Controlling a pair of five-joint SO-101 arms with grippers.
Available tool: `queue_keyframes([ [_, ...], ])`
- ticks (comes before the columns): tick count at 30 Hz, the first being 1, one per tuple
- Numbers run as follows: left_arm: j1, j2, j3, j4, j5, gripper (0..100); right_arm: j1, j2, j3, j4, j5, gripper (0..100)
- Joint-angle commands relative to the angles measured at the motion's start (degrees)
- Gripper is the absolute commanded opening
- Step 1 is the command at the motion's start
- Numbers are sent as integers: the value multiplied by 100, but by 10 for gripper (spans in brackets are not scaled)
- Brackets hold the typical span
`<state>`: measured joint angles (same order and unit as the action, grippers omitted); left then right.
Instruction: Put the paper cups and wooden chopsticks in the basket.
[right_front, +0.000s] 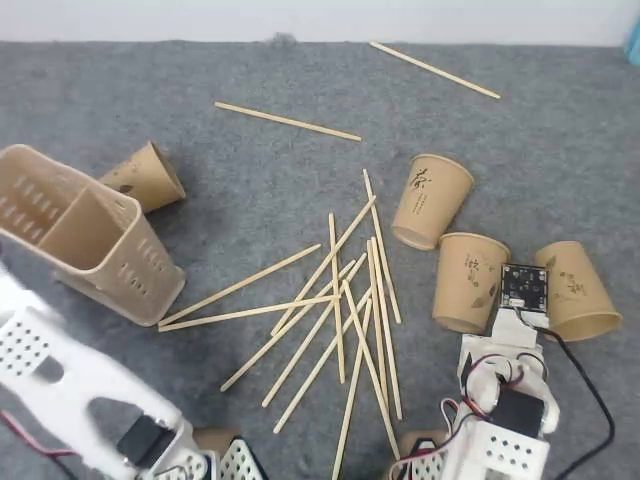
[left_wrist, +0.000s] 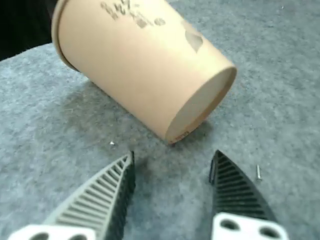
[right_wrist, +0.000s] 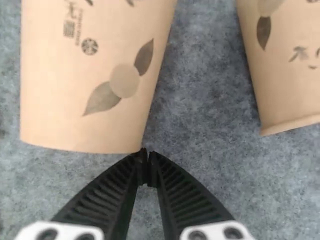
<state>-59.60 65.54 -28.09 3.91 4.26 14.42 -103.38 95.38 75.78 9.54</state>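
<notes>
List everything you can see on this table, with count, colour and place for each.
paper cups: five, tan, all lying on their sides; one beside the basket, three at the right, one in front of the left hand.
wooden chopsticks: about fourteen, pale wood; most in a crossed pile at the middle, two lying apart at the far side.
basket: one, beige, with a divider inside; at the left.
mat: one, grey, covering the table.
left hand: one, black fingers, open, facing the base of a cup.
right hand: one, black fingers, shut on nothing, between two of the right-side cups.
</notes>
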Motion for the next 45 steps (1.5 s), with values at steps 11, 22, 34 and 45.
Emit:
queue_keyframes([
  [11, 26, 114, -31, -1222, 343, 231, 75, -75, 105, -75, 70, 8],
  [22, -53, 114, -31, -1310, 413, 231, 75, -75, 105, -75, 70, 8],
  [34, -62, 1073, -48, -3130, 642, 231, 75, -75, 105, -75, 70, 8],
  [45, -70, 1116, -259, -3103, 651, 122, 75, -75, 105, -75, 70, 8],
])
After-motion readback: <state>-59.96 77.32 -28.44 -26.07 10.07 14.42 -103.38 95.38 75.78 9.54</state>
